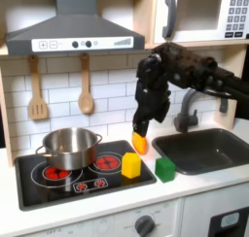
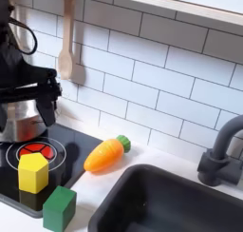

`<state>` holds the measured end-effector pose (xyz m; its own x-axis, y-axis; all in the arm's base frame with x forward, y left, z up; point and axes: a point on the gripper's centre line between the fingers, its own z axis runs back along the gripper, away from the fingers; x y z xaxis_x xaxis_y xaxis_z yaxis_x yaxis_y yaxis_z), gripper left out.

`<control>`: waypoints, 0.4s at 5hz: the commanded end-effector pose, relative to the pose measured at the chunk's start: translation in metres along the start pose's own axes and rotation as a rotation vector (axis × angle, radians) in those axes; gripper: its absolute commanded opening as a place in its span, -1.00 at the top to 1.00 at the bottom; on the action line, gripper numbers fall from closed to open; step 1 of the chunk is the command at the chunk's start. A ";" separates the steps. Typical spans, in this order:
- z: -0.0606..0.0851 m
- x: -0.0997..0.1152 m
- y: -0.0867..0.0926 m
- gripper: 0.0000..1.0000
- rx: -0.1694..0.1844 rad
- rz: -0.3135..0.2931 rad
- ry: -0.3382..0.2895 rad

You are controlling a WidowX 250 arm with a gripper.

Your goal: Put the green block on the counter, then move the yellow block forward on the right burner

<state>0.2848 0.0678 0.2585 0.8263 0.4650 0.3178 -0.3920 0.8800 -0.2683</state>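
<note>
The yellow block (image 1: 130, 164) (image 2: 33, 171) sits beside the right burner of the black stovetop (image 1: 58, 178). Just off the first exterior view's right edge of the stovetop, the green block (image 1: 165, 168) (image 2: 59, 209) rests on the white counter (image 1: 195, 187). My gripper (image 1: 143, 126) (image 2: 27, 101) hangs raised above and behind the yellow block, apart from both blocks. Its jaws look spread, with nothing between them.
A steel pot (image 1: 70, 147) stands on the left burner. An orange carrot toy (image 1: 140, 143) (image 2: 106, 152) lies behind the blocks, under the gripper. The grey sink (image 1: 204, 149) and its faucet (image 2: 220, 160) are to the first exterior view's right. Utensils hang on the tiled wall.
</note>
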 end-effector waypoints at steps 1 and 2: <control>0.002 -0.025 0.005 -1.00 -0.001 -0.043 0.040; 0.007 -0.039 0.005 -1.00 0.001 -0.082 0.059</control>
<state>0.2468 0.0546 0.2521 0.8792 0.3810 0.2861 -0.3170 0.9160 -0.2457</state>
